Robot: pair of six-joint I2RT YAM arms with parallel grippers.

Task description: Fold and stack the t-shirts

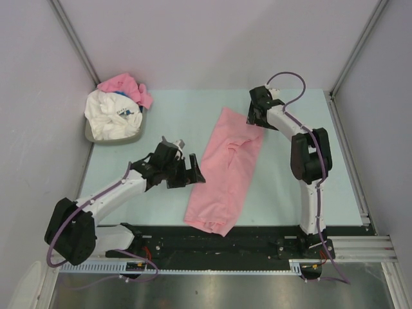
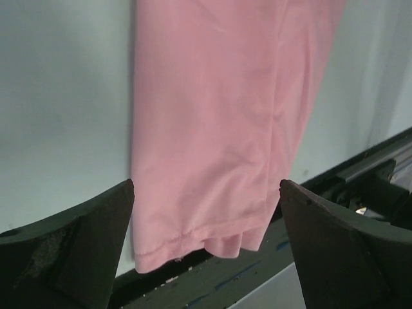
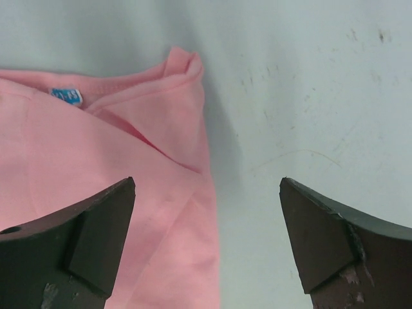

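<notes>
While it lies flat in the middle of the pale green tabletop (image 1: 161, 122), the long pink t-shirt (image 1: 225, 170) is folded into a thin strip. Its near end hangs a little over the front edge. The right hand (image 1: 253, 118) is at the shirt's far end by the collar, wide open and holding nothing. The left hand (image 1: 187, 172) is just beside the shirt's left side, wide open too. In the far left corner, a grey tub (image 1: 114, 141) holds a white t-shirt (image 1: 109, 116) and a crumpled pink t-shirt (image 1: 125, 85).
</notes>
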